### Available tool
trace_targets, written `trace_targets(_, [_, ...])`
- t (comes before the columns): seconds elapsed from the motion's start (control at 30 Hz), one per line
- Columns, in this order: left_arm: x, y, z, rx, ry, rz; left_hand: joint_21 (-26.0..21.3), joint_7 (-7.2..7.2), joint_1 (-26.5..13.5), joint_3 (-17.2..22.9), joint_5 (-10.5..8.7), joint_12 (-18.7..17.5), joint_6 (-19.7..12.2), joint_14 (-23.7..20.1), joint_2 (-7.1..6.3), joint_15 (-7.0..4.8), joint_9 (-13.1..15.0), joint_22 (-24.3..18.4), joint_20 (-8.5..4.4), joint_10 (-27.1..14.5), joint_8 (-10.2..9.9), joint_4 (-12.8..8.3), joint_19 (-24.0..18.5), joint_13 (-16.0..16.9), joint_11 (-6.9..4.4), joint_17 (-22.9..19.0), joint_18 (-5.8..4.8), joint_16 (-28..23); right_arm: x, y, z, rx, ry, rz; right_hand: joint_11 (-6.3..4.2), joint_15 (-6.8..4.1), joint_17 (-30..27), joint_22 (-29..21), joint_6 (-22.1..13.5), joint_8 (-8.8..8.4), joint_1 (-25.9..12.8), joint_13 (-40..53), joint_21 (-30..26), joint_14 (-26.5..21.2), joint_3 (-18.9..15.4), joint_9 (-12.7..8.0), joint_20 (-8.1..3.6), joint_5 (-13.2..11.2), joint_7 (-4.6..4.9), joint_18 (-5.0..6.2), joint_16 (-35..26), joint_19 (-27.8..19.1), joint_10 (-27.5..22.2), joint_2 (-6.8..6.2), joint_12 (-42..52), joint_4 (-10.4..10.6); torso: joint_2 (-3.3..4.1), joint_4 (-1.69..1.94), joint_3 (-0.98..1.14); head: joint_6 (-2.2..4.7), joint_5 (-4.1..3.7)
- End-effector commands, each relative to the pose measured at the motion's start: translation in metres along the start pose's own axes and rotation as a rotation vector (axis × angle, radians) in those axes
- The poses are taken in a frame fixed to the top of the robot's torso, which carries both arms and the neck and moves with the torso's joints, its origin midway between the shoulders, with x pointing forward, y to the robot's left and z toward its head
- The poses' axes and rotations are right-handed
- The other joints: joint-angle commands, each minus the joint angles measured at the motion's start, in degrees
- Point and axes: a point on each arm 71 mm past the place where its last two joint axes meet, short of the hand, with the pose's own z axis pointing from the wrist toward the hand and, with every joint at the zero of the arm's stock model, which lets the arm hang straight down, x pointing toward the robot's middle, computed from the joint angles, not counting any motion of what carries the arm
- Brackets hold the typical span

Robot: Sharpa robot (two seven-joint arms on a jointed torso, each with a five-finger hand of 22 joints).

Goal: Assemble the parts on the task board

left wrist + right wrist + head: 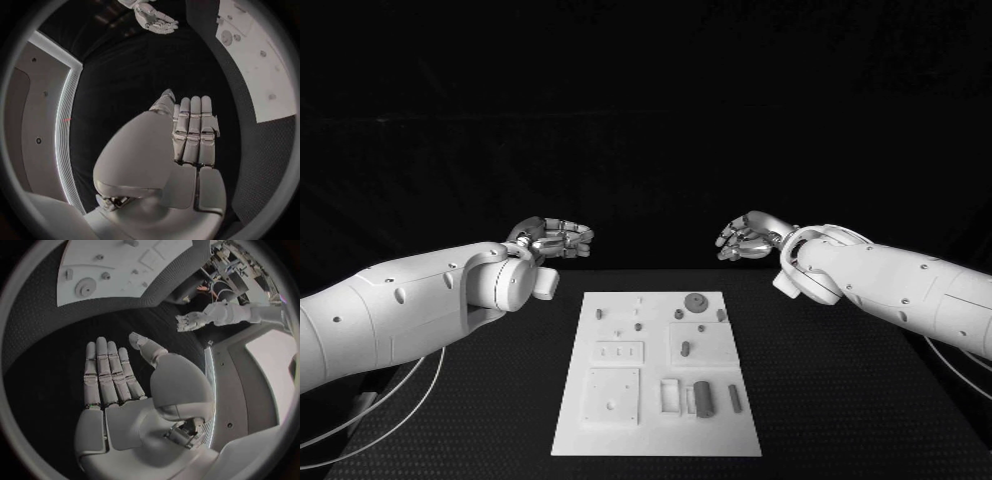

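From the head view, the task board point(656, 375) lay mid-surface with grey parts point(704, 398) on it; no writing was legible. The left hand point(554, 238) and right hand point(750, 237) hung beyond its far edge. Both wrist views showed each hand's fingers point(195, 131) extended side by side, holding nothing.

Task board point(656, 420) unobstructed; hands flank its far end.

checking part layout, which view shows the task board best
The head view: the whole task board lies flat with its parts. The left wrist view catches one cropped strip, the right wrist view one bent end.
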Motion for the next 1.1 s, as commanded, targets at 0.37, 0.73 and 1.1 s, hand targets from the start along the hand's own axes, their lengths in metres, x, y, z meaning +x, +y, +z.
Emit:
trace_targets(0.37, [0.028,-0.004,-0.022,0.091,0.186,0.057,-0.2,-0.14,0.5,-0.7,0.32,-0.7,0.8,0.7,0.05,-0.01,-0.3,-0.2,-0.24,0.9,-0.6,0.4,0.7,0.0,-0.13,0.4,-0.2,-0.3,0.025,0.029,0.014,-0.105,0.059,-0.408,-0.71,-1.72,3.5,0.8,2.2,-1.44,-0.2,0.1,0.6,4.9,-0.3,0.8,-1.29,0.4,-0.11,0.77,-0.1,5.2,3.2,-1.43,-1.1,-0.1,3.25,3.64,0.29,0.88,-3.17])
trace_targets(0.73, [0.041,-0.005,-0.039,0.101,0.245,0.054,-0.3,-0.22,0.5,-1.1,0.32,-0.9,1.1,1.1,0.13,-0.12,-0.5,-0.2,-0.45,1.4,-0.8,0.5,1.1,0.0,-0.28,0.6,-0.3,-0.4,0.053,0.043,0.019,-0.129,0.14,-0.574,-1.89,-3.17,6.3,1.8,3.9,-2.05,-0.4,0.9,1.8,8.0,-0.4,1.1,-2.53,0.4,-0.76,0.77,1.0,8.6,6.2,-1.53,-0.9,-0.1,5.14,6.68,-0.33,0.72,-5.38])
trace_targets(1.1, [0.047,-0.005,-0.039,0.102,0.259,0.053,-0.4,-0.22,0.3,-1.4,0.32,-1.1,1.2,1.2,0.16,-0.1,-0.6,-0.2,-0.49,1.5,-1.0,0.5,1.2,0.0,-0.27,0.8,-0.4,-0.5,0.059,0.036,0.018,-0.073,0.179,-0.691,-4.0,-5.21,11.4,2.1,6.3,-3.19,-1.6,6.1,6.6,10.4,-1.2,1.7,-4.49,0.4,-1.47,0.77,6.4,12.7,10.3,-2.4,0.6,0.1,7.14,7.64,-0.52,1.25,-7.22])
